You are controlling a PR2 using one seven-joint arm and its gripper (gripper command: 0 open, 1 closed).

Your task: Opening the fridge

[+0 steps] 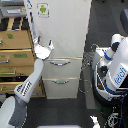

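The fridge is a tall cream-white appliance in the middle of the exterior view, with a green-and-white sticker near the top left of its upper door. The two lower drawers carry horizontal handles. The upper door looks closed. My arm reaches up from the lower left. My gripper is at the left edge of the upper door near its bottom, with its fingers spread open. I cannot tell whether the fingers touch the door edge.
A tan wooden drawer cabinet stands directly left of the fridge, close behind my arm. A white-and-blue rounded robot with cables stands to the exterior view's right of the fridge. Dark floor lies in front.
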